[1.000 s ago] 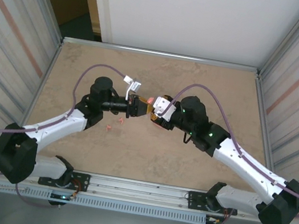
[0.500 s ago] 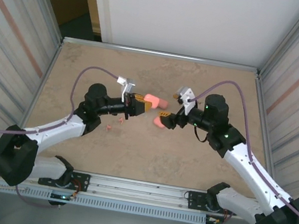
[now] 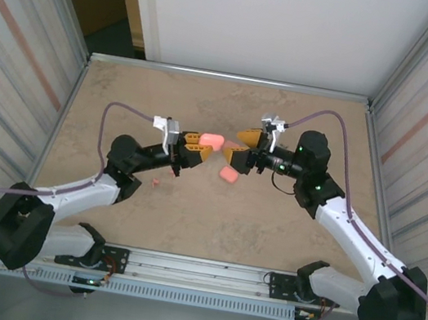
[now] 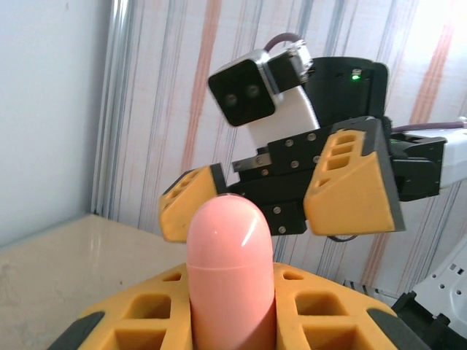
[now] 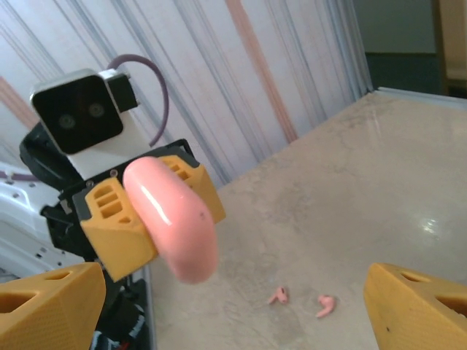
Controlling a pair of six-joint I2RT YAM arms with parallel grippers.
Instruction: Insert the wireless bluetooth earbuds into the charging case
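A moment ago the two tools were close together in the middle of the top view. Now they have pulled apart, and the right tool [image 3: 234, 147] has opened wide and holds nothing. The left tool [image 3: 199, 145] is squeezed tight on a pink case [image 3: 212, 140]. The case sticks out longways toward the right of the frame, straight at the right tool. A second pink piece [image 3: 229, 174] lies on the worktop [image 3: 265, 244] just below the right tool.

The earbuds [image 5: 277, 295] lie on the worktop too, two tiny pink bits side by side. In the right wrist view they sit low, between that tool's own fingers [image 5: 416, 299] and under the held case. In the top view one lies lower left of the middle, beside the left arm [image 3: 81, 186]. That arm is nearer, but its tool is full. I think the empty right tool must reach down and across.
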